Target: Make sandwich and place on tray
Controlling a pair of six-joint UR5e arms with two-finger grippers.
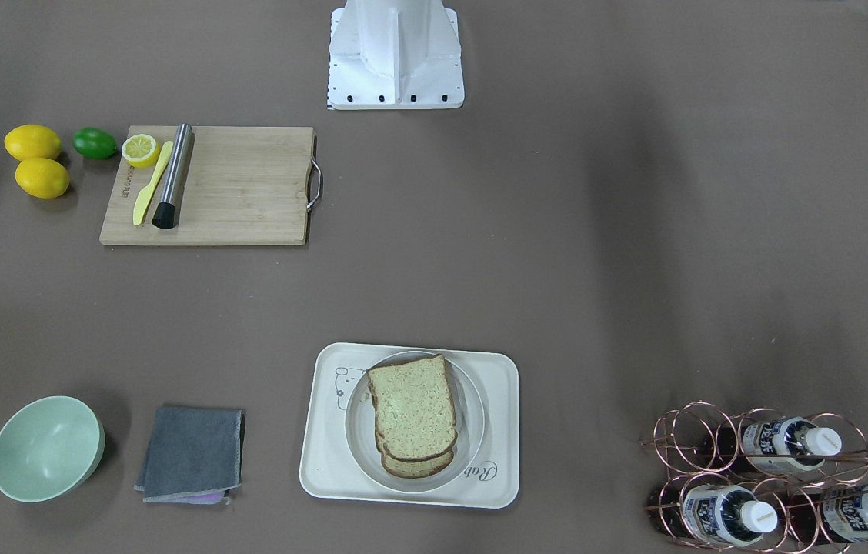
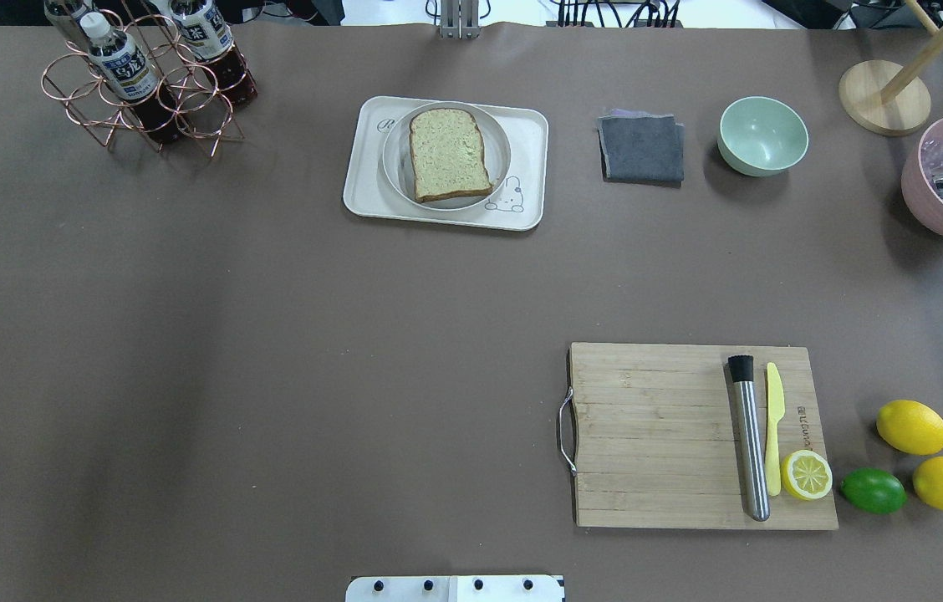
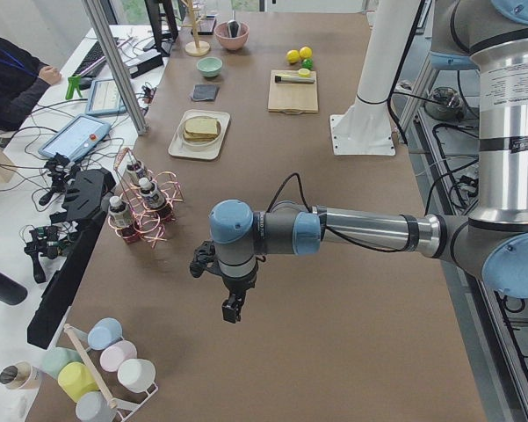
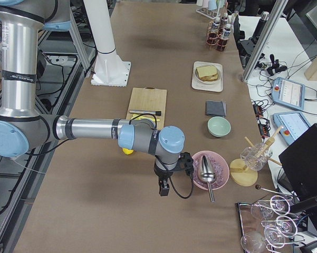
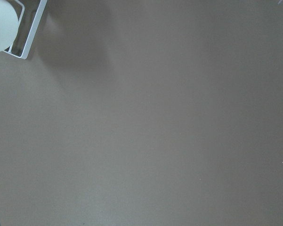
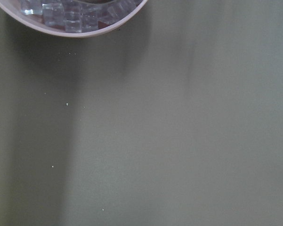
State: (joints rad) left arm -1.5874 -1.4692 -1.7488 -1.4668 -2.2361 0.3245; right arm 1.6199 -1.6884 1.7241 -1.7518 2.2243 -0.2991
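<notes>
On the tray (image 1: 502, 438), the sandwich (image 1: 412, 412) rests on a plate (image 1: 474, 415); I cannot tell how wide the left fingers (image 3: 232, 309) and right fingers (image 4: 163, 188) are.

Bright, even, diffuse overhead light. Faint broad shadow bands on table (image 1: 434, 292), darkest right of tray (image 1: 499, 415) in front-facing view. Both wrist views soft, low-contrast.

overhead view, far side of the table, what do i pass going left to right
bottle rack → tray with the sandwich → grey cloth → green bowl → pink bowl
</notes>
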